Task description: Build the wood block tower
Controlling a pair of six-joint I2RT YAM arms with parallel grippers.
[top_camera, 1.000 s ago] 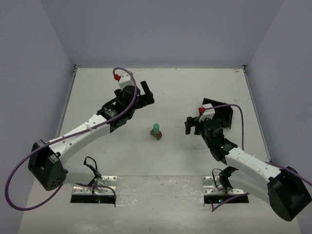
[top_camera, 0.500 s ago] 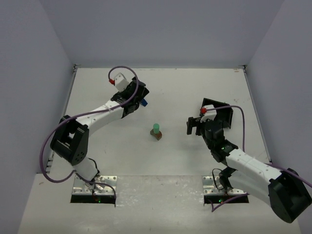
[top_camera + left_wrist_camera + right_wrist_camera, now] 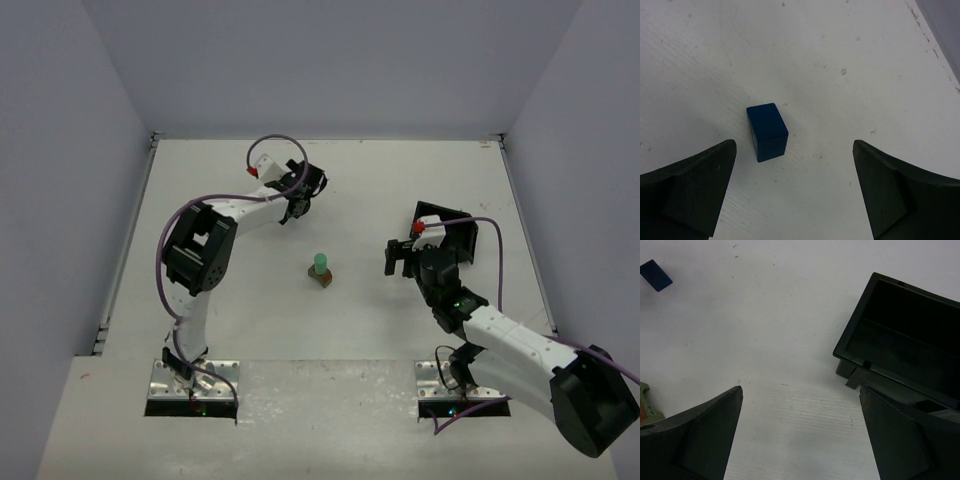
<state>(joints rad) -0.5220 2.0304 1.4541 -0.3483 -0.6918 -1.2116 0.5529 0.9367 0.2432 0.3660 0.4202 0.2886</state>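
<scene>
Left arm: extended toward the far left-centre of the white tabletop [image 3: 400, 180], with the left gripper [image 3: 295, 203] pointing down at the surface. In the left wrist view the left gripper [image 3: 793, 146] is released, its two dark fingers [image 3: 695, 185] spread wide with nothing between the pads. A small blue wooden block [image 3: 767, 131] stands on the table ahead of the tips, inside the gap and closer to the finger at the picture's left. It is just beside that finger but not in contact. From overhead this block cannot be made out under the wrist. Right arm: reaches over the right half of the table, with the right gripper [image 3: 398, 257] facing the centre. Its own camera shows the right gripper [image 3: 801, 389] likewise released and wide, grasping nothing, with bare table between the fingers. Task item: the wood block tower [image 3: 321, 271] stands near the middle of the table, between the two arms and apart from both grippers. A mint-green wooden cylinder [image 3: 320, 263] sits upright on top of a brown-orange wooden block [image 3: 322, 280]. In the right wrist view only a corner of an olive wooden block [image 3: 650, 402] shows at the lower left edge, partly behind the finger there. The blue wooden block [image 3: 655, 275] lies well apart from it at the upper left. Other: a black square plastic tray [image 3: 900, 330] sits near the right finger, and overhead the tray [image 3: 463, 232] lies partly behind the right wrist.
</scene>
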